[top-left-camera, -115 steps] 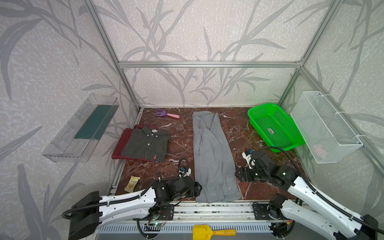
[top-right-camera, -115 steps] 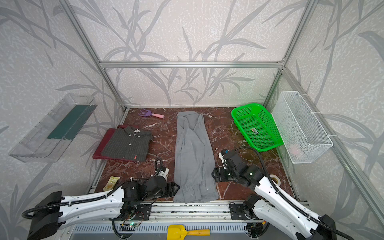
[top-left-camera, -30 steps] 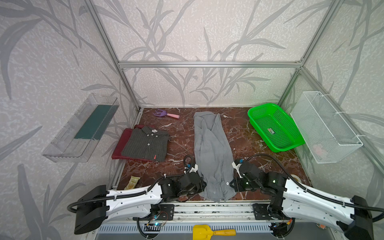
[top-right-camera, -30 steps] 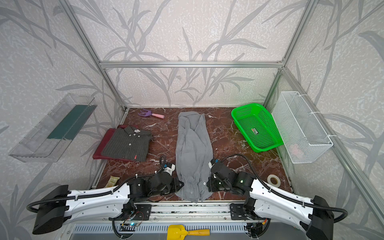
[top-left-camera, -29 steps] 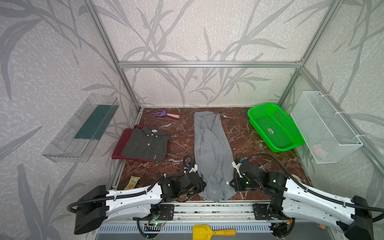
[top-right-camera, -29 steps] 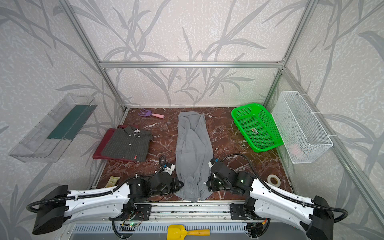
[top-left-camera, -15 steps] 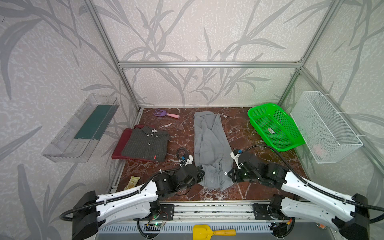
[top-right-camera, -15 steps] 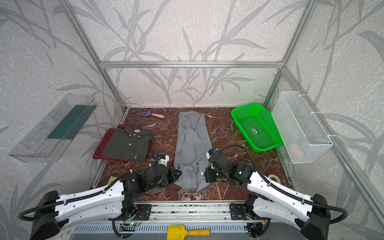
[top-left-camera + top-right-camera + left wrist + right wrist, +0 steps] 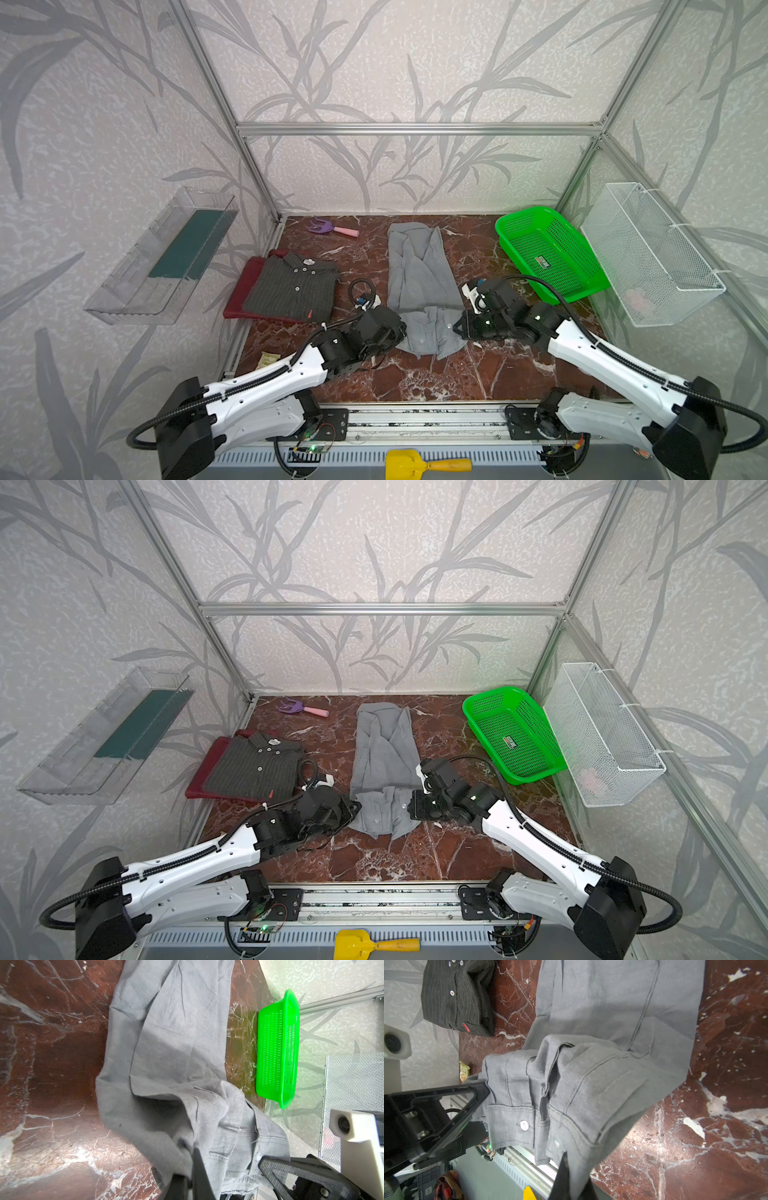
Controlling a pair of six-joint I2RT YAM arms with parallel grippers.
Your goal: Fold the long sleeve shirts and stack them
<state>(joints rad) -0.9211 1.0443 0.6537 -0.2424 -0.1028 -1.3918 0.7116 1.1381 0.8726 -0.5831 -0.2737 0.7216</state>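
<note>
Shirts lay in two places on the marble surface [image 9: 415,374]. The grey shirt [image 9: 419,274] stretched lengthwise down the middle in both top views, its far end flat near the back wall and its near end raised and doubled back over the body. The left pincer [image 9: 399,332] was clenched on the left corner of that raised end, and the right pincer [image 9: 461,328] was clenched on the right corner, so a band of cloth with buttons hung between them, just above the surface. In the left wrist view the left pincer [image 9: 199,1176] bit into the bunched cloth edge-on, with the right pincer [image 9: 268,1165] close beside it. In the right wrist view the right pincer [image 9: 564,1174] gripped a seamed edge while the left pincer [image 9: 481,1088] held the opposite corner.

Left of the grey shirt, well apart from it, the striped shirt [image 9: 291,291] lay folded on top of the maroon shirt [image 9: 243,286], collar toward the back. A purple rake [image 9: 330,227] lay by the back wall. A green basket [image 9: 528,211] stood at the right edge. A small packet [image 9: 266,359] lay at the near left corner.
</note>
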